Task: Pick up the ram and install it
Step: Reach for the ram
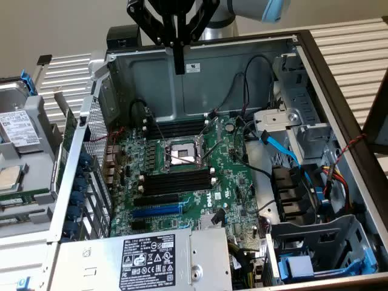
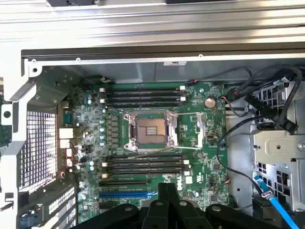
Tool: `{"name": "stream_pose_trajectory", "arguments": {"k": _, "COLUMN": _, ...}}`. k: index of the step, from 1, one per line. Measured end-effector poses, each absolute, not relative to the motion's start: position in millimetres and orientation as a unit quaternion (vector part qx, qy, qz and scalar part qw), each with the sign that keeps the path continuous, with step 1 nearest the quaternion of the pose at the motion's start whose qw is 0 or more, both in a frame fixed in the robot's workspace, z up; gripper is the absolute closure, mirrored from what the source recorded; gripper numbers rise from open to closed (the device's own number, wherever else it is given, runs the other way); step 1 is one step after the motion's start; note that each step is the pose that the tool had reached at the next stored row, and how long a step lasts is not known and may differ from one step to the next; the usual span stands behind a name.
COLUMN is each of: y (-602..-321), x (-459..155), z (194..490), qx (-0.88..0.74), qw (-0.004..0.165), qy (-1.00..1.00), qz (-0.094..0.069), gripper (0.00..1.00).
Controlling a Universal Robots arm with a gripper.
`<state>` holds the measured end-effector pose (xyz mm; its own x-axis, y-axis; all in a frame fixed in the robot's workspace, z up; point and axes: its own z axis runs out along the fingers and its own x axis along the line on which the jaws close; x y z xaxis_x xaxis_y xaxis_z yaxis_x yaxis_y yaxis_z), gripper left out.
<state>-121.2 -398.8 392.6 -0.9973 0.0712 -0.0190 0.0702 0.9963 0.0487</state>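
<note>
My gripper (image 1: 179, 63) hangs above the back wall of the open computer case, well above the motherboard (image 1: 233, 182). Its two black fingers (image 2: 162, 195) are pressed together, shut, with nothing seen between them. Empty black memory slots lie on both sides of the CPU socket (image 2: 150, 131): one bank (image 1: 176, 182) toward the blue slot, the other (image 1: 179, 128) toward the back wall. A narrow dark-green board strip (image 1: 68, 136) stands just outside the case wall at the exterior view's left; I cannot tell whether it is the ram.
A long blue expansion slot (image 1: 154, 212) lies beside the near memory bank. The power supply (image 1: 145, 257) sits at the front. Loose cables (image 1: 267, 142) and drive cages (image 1: 303, 121) fill the exterior view's right. Drive trays (image 1: 18, 157) stand outside at the left.
</note>
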Motion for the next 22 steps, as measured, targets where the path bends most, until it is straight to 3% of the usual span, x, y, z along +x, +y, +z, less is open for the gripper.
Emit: {"name": "stream_pose_trajectory", "arguments": {"k": 22, "y": -399.0, "x": -132.9, "z": 392.6, "qx": 0.035, "qw": 0.01, "qy": 0.999, "qz": 0.024, "gripper": 0.89}}
